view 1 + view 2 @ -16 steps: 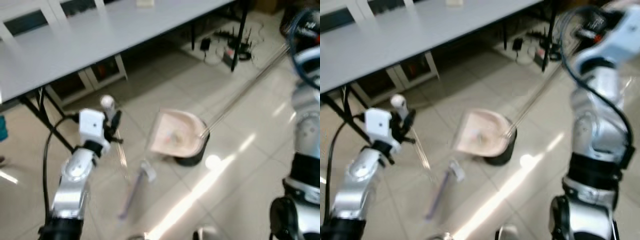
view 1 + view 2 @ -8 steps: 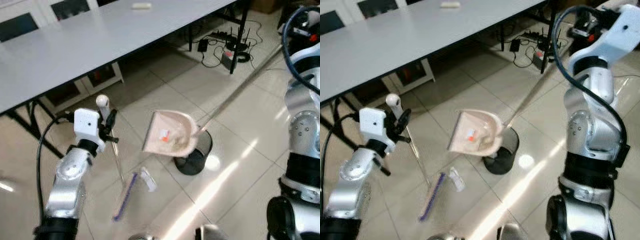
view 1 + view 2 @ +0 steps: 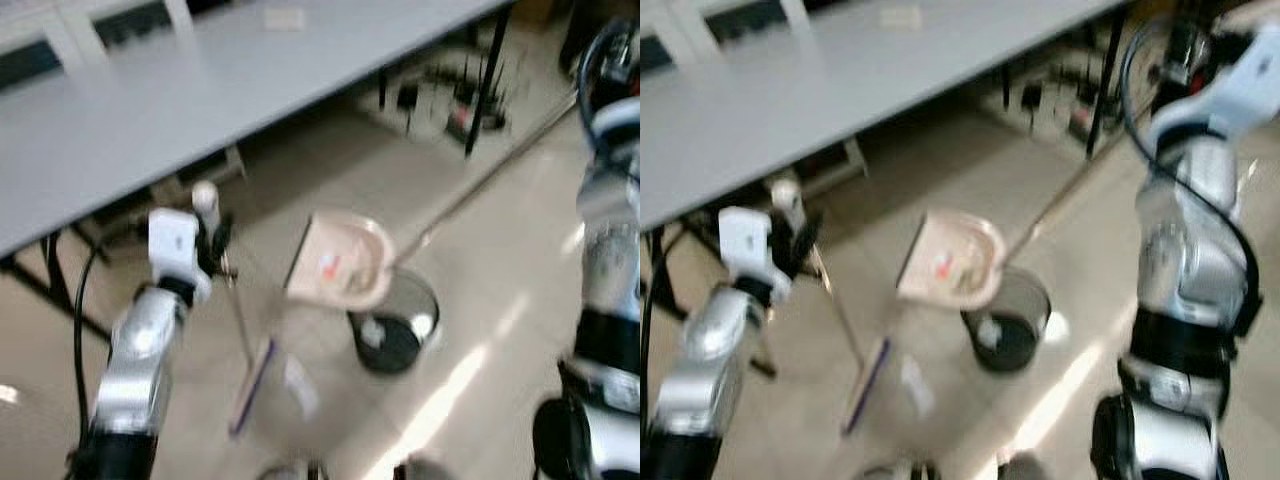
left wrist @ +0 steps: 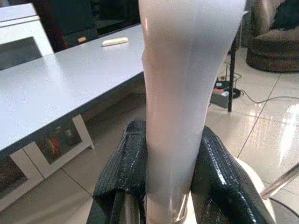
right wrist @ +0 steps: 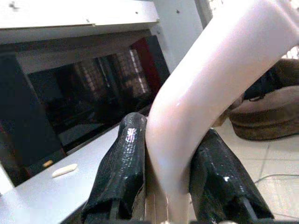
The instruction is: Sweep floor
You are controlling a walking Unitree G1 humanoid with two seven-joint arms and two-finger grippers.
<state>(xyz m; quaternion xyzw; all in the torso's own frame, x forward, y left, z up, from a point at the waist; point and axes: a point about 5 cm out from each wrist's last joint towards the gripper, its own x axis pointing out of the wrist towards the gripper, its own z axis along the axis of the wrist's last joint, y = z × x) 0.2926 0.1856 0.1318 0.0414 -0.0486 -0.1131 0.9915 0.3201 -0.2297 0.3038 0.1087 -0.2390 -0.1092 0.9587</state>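
A pink dustpan hangs tilted over a black bin, with a red scrap and other bits in it. Its long metal handle runs up to the right, where my right gripper is shut on the pale grip. My left gripper is shut on the broom handle just under its white knob. The thin rod goes down to the purple broom head on the floor. A white scrap lies beside the broom head.
A long grey table spans the back, with a black leg and cables with a power strip on the floor behind it. White cabinet doors stand under the table. Tiled floor lies open to the front right.
The dustpan is still tilted over the black bin. The whole picture has shifted and blurred, so the camera moved. The broom stays in my left gripper.
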